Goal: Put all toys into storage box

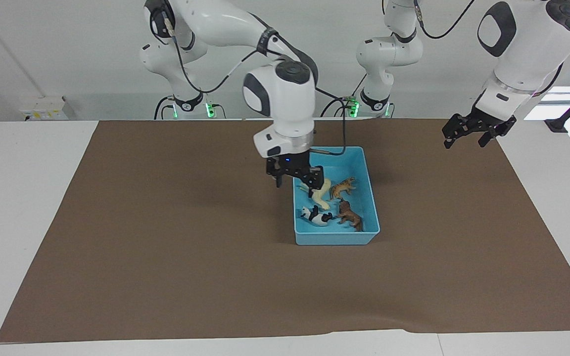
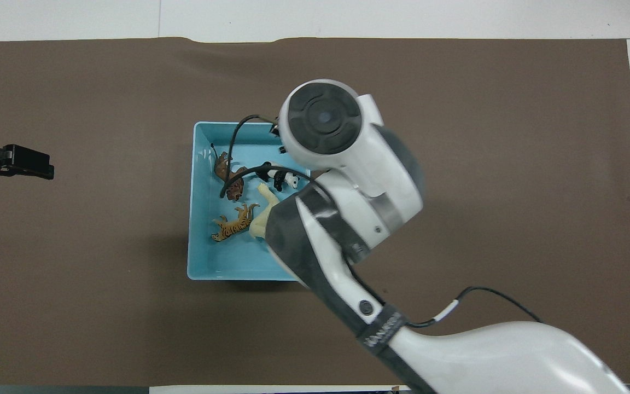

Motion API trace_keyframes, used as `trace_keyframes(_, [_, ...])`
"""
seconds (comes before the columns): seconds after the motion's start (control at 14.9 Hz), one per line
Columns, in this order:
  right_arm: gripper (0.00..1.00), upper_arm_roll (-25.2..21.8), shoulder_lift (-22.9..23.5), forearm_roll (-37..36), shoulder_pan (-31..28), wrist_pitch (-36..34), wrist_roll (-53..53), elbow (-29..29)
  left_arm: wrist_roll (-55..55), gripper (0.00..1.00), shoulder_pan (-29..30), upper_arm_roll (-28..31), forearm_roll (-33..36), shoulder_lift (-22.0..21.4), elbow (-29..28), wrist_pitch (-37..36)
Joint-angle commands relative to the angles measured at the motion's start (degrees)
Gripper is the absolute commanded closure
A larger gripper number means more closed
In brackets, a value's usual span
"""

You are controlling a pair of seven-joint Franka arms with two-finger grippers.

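The light blue storage box (image 1: 337,239) stands on the brown mat; it also shows in the overhead view (image 2: 205,272). All four toys lie in it: the orange tiger (image 1: 343,187) (image 2: 233,227), the cream horse (image 1: 318,195) (image 2: 261,218), the panda (image 1: 316,216) (image 2: 286,178) and the brown lion (image 1: 350,216) (image 2: 229,178). My right gripper (image 1: 296,182) is open and empty, raised over the box's wall at the right arm's end. In the overhead view its own wrist hides it. My left gripper (image 1: 464,142) (image 2: 25,163) is open and waits in the air over the mat's left-arm end.
The brown mat (image 1: 166,247) covers most of the white table (image 1: 18,198). The right arm's cable (image 2: 235,178) hangs over the box. Nothing else lies on the mat.
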Motion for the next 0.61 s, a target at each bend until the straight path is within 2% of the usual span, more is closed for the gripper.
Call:
trace_keyframes(0.0, [0.0,1.03,-7.0,1.33,-8.51,-5.46,-19.45,-2.55,0.63,0.0,-0.61,0.54,0.04,0.43,0.8,0.1])
trace_keyframes(0.27, [0.0,0.76,-11.58,1.33,-20.64,-10.74,-44.16,-3.08,0.63,0.0,-0.61,0.54,-0.05,0.43,0.71,0.28])
trace_keyframes(0.4, [0.0,0.85,-13.25,1.33,-26.26,-15.03,-49.55,-3.08,0.63,0.0,-0.61,0.54,-0.05,0.43,0.71,0.28])
trace_keyframes(0.54, [0.0,0.76,-15.71,1.42,-29.35,-21.36,-52.65,-3.43,0.63,0.0,-0.61,0.54,-0.05,0.34,0.71,0.28])
